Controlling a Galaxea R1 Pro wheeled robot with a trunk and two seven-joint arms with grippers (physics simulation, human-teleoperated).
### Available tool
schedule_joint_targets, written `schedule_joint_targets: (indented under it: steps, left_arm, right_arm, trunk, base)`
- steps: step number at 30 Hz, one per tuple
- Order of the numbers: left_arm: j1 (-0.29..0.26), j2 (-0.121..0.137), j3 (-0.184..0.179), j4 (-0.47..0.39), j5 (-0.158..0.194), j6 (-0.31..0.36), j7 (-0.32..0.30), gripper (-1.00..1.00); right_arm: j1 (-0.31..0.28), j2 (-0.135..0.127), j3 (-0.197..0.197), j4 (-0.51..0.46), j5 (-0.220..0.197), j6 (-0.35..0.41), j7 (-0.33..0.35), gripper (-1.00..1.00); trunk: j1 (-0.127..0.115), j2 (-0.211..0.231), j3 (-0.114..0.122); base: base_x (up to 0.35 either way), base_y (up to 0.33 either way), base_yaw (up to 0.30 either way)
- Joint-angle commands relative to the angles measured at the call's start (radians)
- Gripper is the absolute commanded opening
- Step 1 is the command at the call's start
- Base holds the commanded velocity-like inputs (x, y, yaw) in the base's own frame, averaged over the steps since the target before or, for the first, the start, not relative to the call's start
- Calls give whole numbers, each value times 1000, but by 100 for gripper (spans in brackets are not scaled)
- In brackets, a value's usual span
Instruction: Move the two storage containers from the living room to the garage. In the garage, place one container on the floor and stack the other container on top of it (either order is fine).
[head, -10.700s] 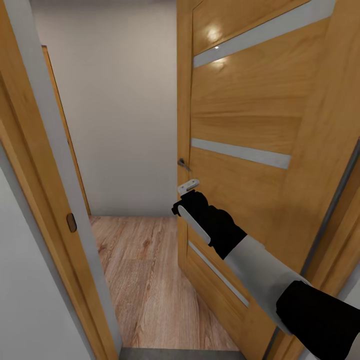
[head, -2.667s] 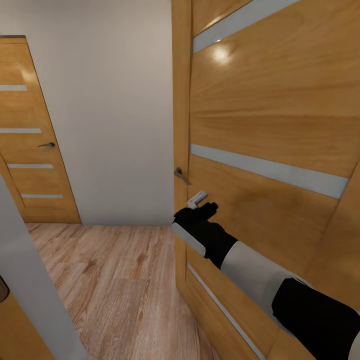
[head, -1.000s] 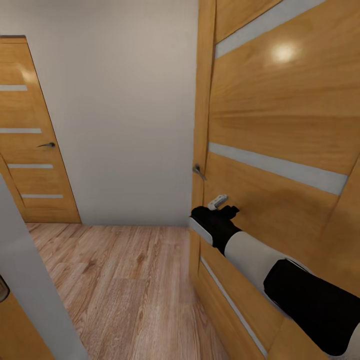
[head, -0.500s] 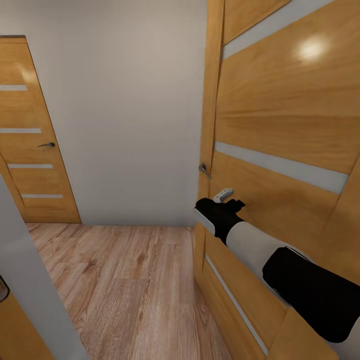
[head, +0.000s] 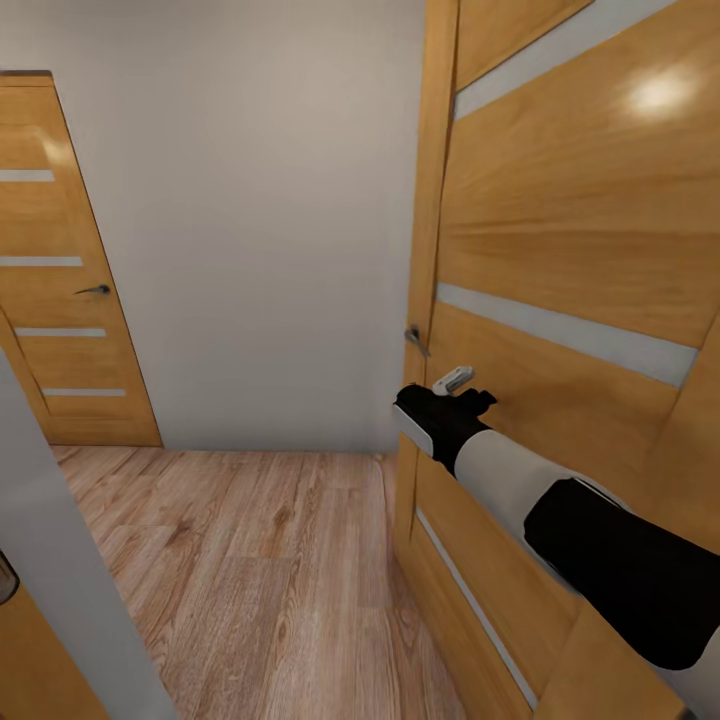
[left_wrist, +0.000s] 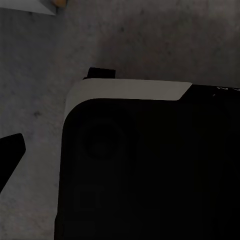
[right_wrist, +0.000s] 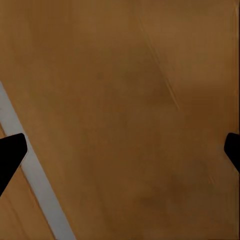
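The two storage containers are out of view. My right gripper (head: 455, 385) rests against the face of an open wooden door (head: 560, 230), just below its metal handle (head: 415, 338). In the right wrist view the right gripper (right_wrist: 120, 150) is open, its dark fingertips (right_wrist: 10, 152) wide apart over the door's wood and a pale inlay strip. In the left wrist view one dark fingertip (left_wrist: 10, 152) of the left gripper hangs over the dark grey concrete floor (left_wrist: 150, 40), beside my own black and white body (left_wrist: 145, 165).
Beyond the doorway lies a light wood plank floor (head: 270, 560) and a plain pale wall (head: 260, 220). A second, shut wooden door (head: 60, 270) stands at the far left. The grey door frame (head: 60, 560) is close on my left.
The door has swung further open to the right, and my right arm has moved right with it. The doorway gap is wider.
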Motion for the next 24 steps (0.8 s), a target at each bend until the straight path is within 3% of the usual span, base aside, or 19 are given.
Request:
schedule_joint_targets:
  steps: [1, 10, 11, 17, 24]
  left_arm:
    - [0, 0, 0, -1, 10, 0, 1, 100]
    - [0, 0, 0, -1, 11, 0, 1, 100]
    - [0, 0, 0, -1, 10, 0, 1, 100]
    - [0, -1, 0, -1, 9, 0, 1, 100]
    - [0, -2, 0, -1, 9, 0, 1, 100]
  right_arm:
    - [-7, 0, 20, 1, 16, 18, -10, 100]
    - [-41, 0, 20, 15, 17, 18, -8, 100]
    - [-45, -17, 20, 16, 17, 18, -7, 100]
    - [-52, -61, 20, 16, 17, 18, -7, 100]
    - [-60, -88, 20, 16, 17, 18, -7, 100]
  trunk:
    - [0, -1, -1]
    - [0, -1, -1]
    - [0, -1, -1]
    - [0, -1, -1]
    - [0, -1, -1]
  base:
    - [0, 0, 0]
    - [0, 0, 0]
    - [0, 0, 0]
    - [0, 0, 0]
    - [0, 0, 0]
